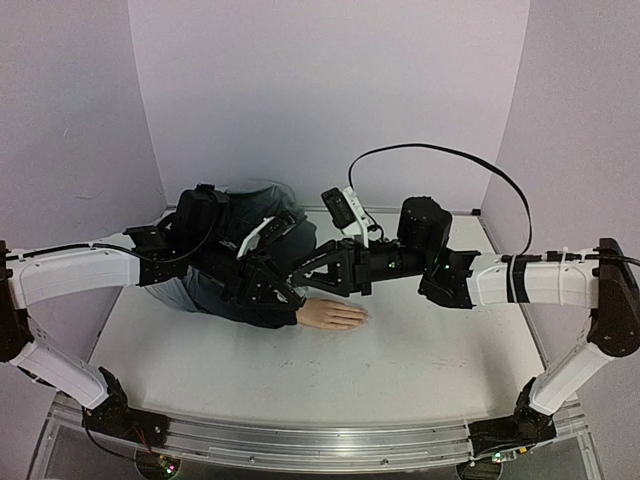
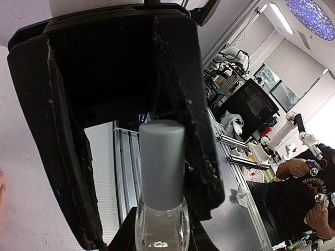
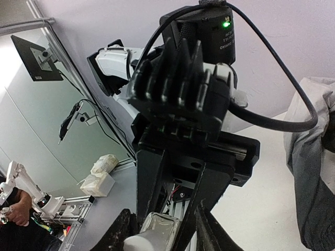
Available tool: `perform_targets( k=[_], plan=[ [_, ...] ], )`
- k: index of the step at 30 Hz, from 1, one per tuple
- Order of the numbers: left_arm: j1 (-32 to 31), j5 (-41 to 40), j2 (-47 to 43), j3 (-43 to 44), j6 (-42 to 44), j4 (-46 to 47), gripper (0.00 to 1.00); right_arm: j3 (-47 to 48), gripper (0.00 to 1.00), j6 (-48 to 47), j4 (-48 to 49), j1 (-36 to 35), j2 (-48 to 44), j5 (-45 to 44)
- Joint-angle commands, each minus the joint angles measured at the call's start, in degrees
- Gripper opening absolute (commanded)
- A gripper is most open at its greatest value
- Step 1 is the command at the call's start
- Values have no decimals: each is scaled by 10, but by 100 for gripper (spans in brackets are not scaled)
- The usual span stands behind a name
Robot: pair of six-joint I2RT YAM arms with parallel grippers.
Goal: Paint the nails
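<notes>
The pale mannequin hand (image 1: 335, 315) lies palm down on the white table, its dark sleeve (image 1: 245, 300) running back left. The nails at its fingertips (image 1: 362, 318) are too small to make out. Just above the wrist the two grippers meet tip to tip. My left gripper (image 2: 162, 246) is shut on a clear glass bottle (image 2: 157, 225) with a grey cap (image 2: 162, 162). My right gripper (image 3: 165, 238) straddles that cap (image 3: 137, 244), its jaws narrowed. One finger (image 2: 201, 172) lies against the cap. A gap shows at the other finger (image 2: 68, 172).
A black cable (image 1: 450, 155) loops high from the right wrist. Lilac walls close in the back and sides. A metal rail (image 1: 320, 440) runs along the near edge. Beyond the table, the wrist views show lab benches, a tissue pack (image 3: 97, 183) and a person (image 2: 303, 193).
</notes>
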State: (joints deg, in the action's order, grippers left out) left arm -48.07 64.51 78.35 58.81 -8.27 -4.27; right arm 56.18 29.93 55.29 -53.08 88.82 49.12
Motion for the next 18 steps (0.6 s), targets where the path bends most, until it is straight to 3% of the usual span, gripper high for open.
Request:
perform_targets(
  k=[1,3,6,9,18],
  plan=[
    [0,18,0,24,17,24,0,21,40,19,54,0,-12,3],
    [0,20,1,23,17,24,0,21,41,23,54,0,-16,-4],
    [0,20,2,21,18,25,0,19,51,27,54,0,-20,-9],
    [0,20,1,21,19,25,0,16,52,29,54,1,-24,-12],
    [0,19,-1,18,22,25,0,5,34,34,54,6,-38,-20]
  ],
)
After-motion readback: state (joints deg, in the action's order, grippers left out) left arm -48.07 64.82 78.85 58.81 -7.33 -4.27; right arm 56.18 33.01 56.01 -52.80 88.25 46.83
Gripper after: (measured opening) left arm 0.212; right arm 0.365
